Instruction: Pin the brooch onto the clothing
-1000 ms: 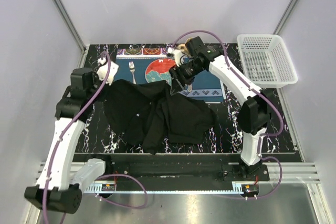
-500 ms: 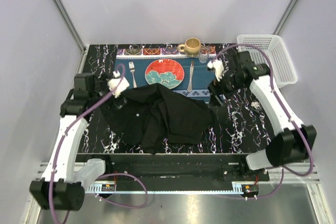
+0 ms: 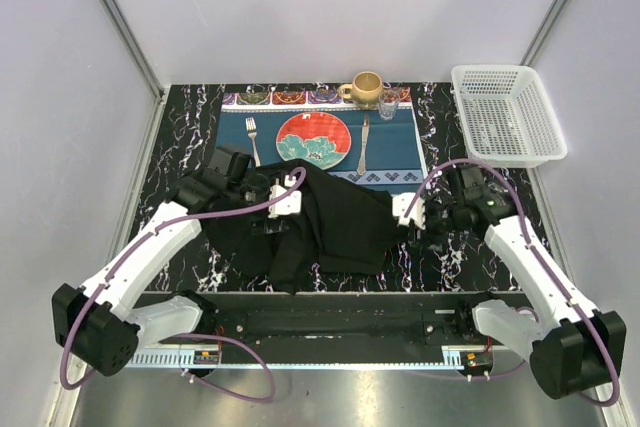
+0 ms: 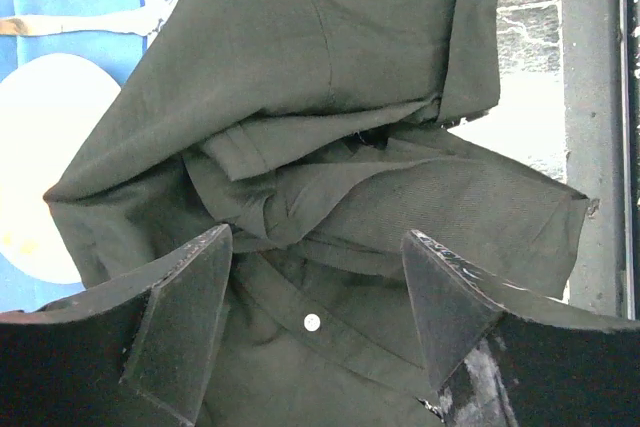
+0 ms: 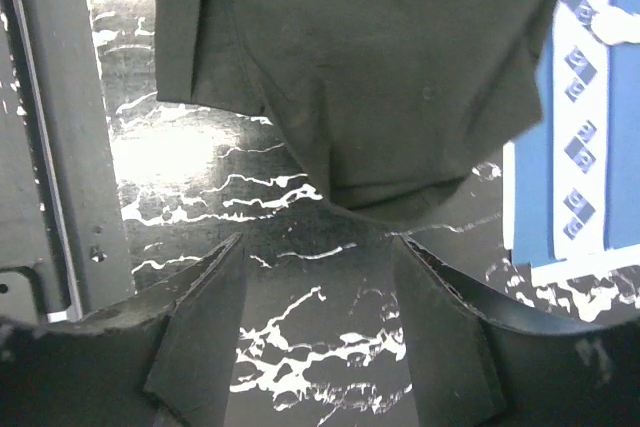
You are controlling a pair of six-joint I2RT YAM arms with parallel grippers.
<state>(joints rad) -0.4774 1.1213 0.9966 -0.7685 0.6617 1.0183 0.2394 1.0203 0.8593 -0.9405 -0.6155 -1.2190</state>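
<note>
- The large black long-sleeved button-up fabric shirt (image 3: 340, 222) lies crumpled mid-frame in the top view, overlapping the lower edge of the blue patterned placemat (image 3: 395, 152). I judge it light, limp and quick to bunch, so I'd pinch a folded edge or the button strip.
- My left gripper (image 4: 315, 247) hovers over the folds, jaws spread wide, holding nothing.
- My right gripper (image 5: 318, 242) is less wide open and empty, above the black marbled table (image 5: 300, 317) at the shirt's edge.
- One small round white button (image 4: 311, 322) shows at lower centre of the left wrist view.
- I cannot find the brooch in any view.
</note>
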